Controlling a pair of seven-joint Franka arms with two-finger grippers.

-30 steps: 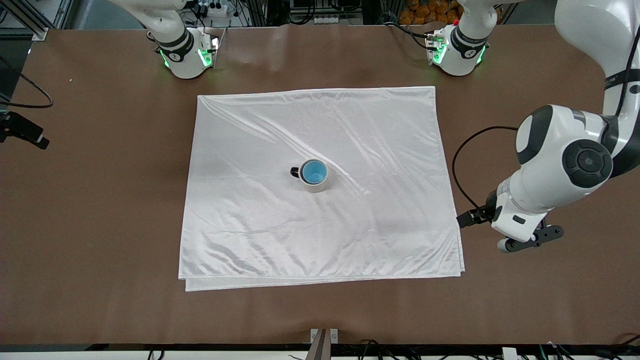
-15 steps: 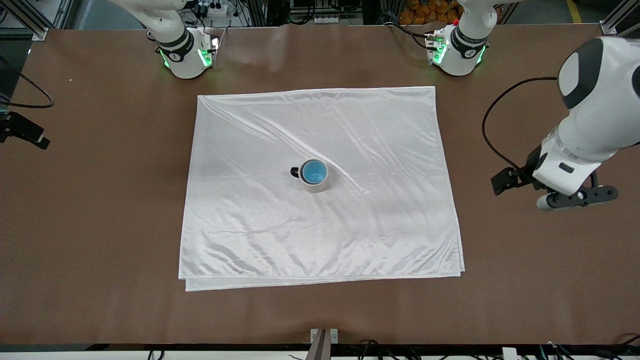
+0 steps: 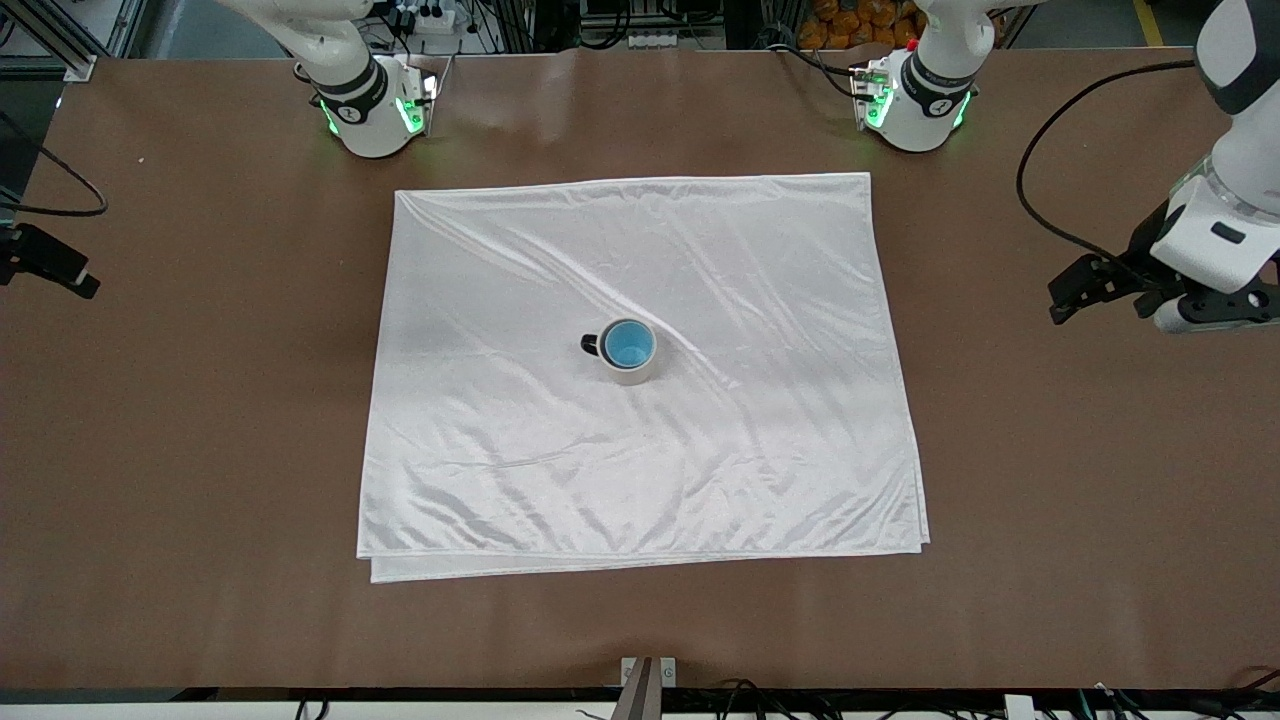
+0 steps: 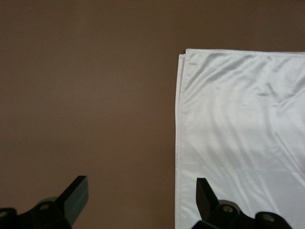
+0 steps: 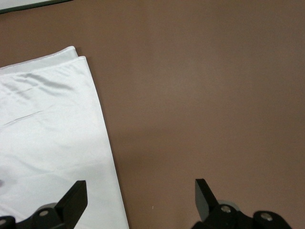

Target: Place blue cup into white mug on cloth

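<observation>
The table is a brown surface; the cloth lies flat across its middle, folded double, shiny and creased on the diagonal; judged soft and slippery, so anything standing on it could slide or drag the fabric if nudged.

Left arm: its gripper hangs over bare table off the cloth's edge at the left arm's end; the fingers stand wide apart with nothing between them. Right arm: its gripper is seen at the left edge of the front view and in its own wrist view, over the table just off a corner of the cloth, fingers likewise spread wide and empty.

The white mug stands upright near the middle of the cloth, its black handle toward the right arm's end; judged rigid, breakable and of moderate weight; best taken by the wall or rim.

The blue cup sits inside the white mug, only its bright blue interior showing; judged light, stiff and smooth; its rim would be the hold, since the mug encloses its sides. On this evidence the placement appears complete.
</observation>
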